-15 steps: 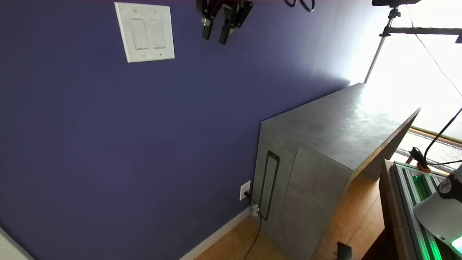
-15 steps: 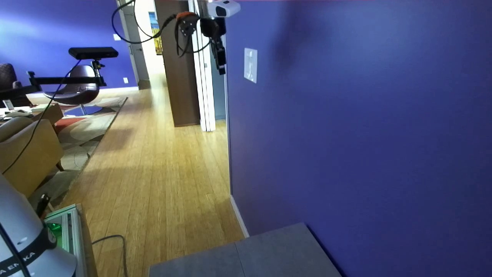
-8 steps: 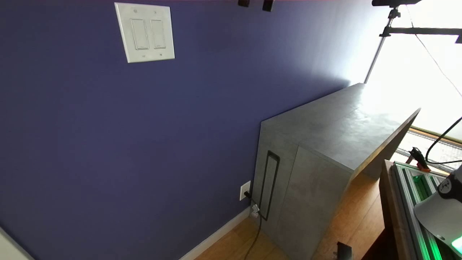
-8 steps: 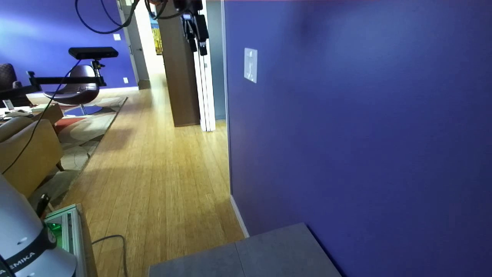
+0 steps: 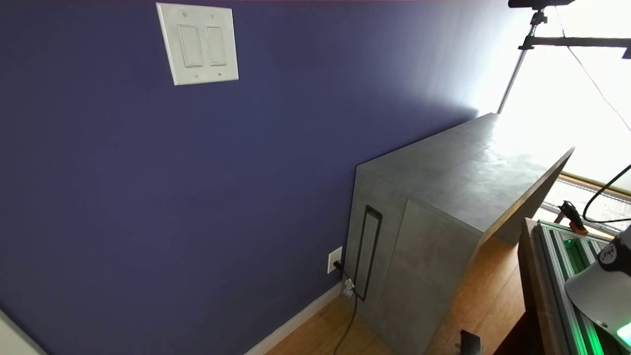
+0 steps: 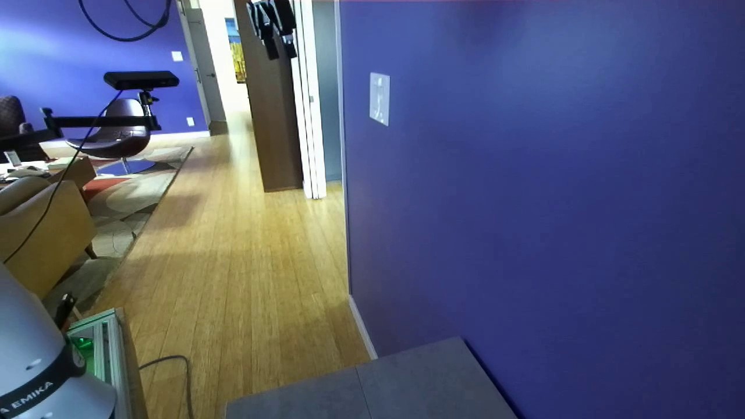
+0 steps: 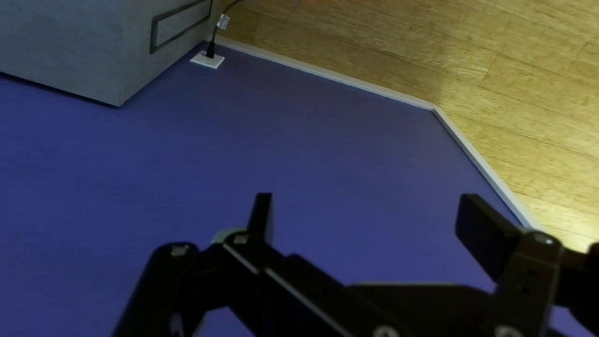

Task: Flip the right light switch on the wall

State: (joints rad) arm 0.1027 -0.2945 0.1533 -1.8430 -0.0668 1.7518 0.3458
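From left in an exterior view, your Franka Emika arm base (image 6: 52, 349) stands low at the near left, presumably set there for reach. Farther off, your Robotiq gripper (image 6: 281, 53) hangs in the air pointing down, touching nothing; the wrist view shows it spread wide and holding nothing. Since the job asks for a push and no grasp, bringing the fingertips (image 7: 260, 213) together would likely give you a neater prod. The grey cabinet (image 6: 372, 384) sits near, against the blue-purple wall (image 6: 553, 203), probably ruling out a low approach from that side. Beyond it, the white double switch plate (image 6: 379, 99) is fixed close to the wall's far end, likely so anyone rounding that corner can reach it. In an exterior view, the right light switch (image 5: 216, 46) is the right-hand of its two rockers; the left rocker (image 5: 191, 46) lies just beside it, so a broad press could catch both. Neither is being touched, and you cannot tell how either is set, so whether the flip is done is unclear. If not, your next move likely calls for turning the fingertips to face the plate.
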